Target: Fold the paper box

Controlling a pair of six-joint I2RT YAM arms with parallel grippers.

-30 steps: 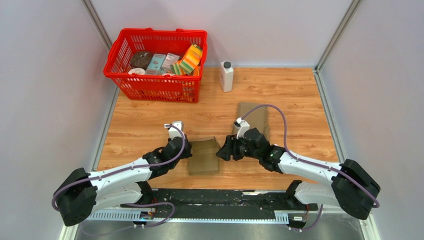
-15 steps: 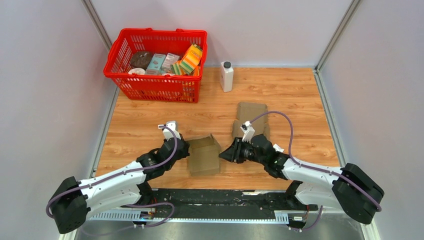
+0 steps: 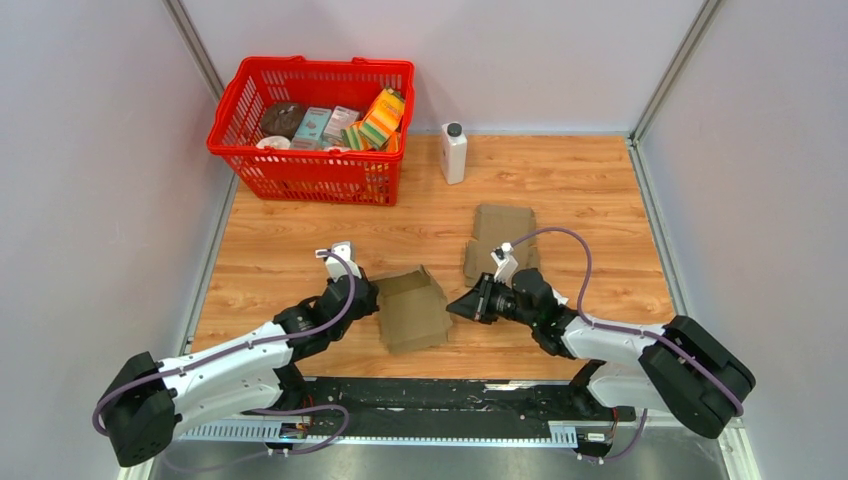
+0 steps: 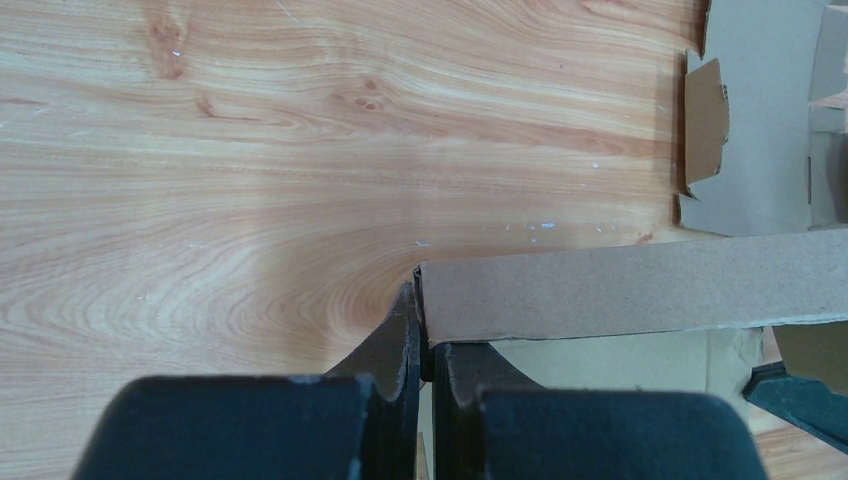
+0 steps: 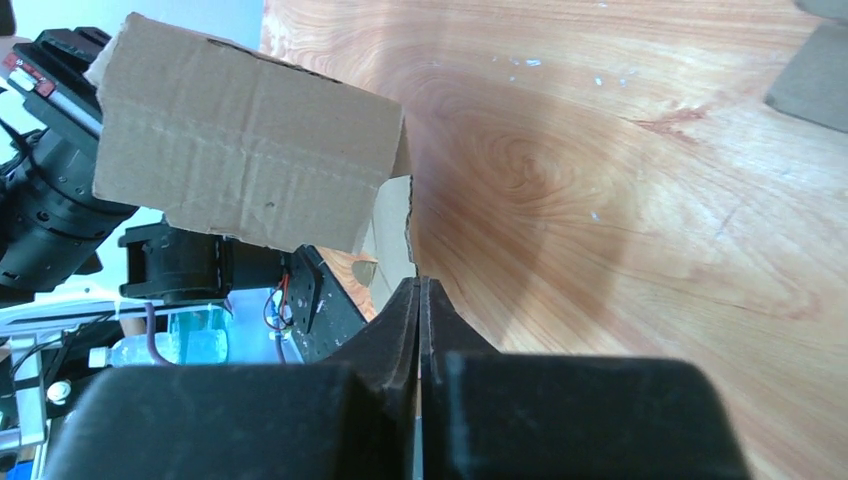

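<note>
Brown corrugated cardboard, a half-folded paper box [image 3: 410, 310], sits on the light wooden table [image 3: 600, 190], close to the near edge and between the two arms. Its panels stand partly raised and it is turned slightly askew.

The left gripper [image 3: 370, 298] meets the box at its left side. In the left wrist view its black fingers [image 4: 400, 340] are clamped on the end of an upright cardboard wall [image 4: 620, 290], which runs off to the right.

The right gripper [image 3: 458, 305] points at the box's right side from just beside it. In the right wrist view its fingers [image 5: 395, 320] are pressed tightly together. A thin edge of the box [image 5: 240, 140] reaches down to their tips. Whether any card is pinched there cannot be told.

Behind the right arm a flat brown cardboard sheet [image 3: 500, 235] lies on the wood. Farther back stands a white plastic bottle with a dark cap [image 3: 453, 152]. At the far left corner is a red plastic shopping basket [image 3: 310, 175] holding packaged goods.
</note>
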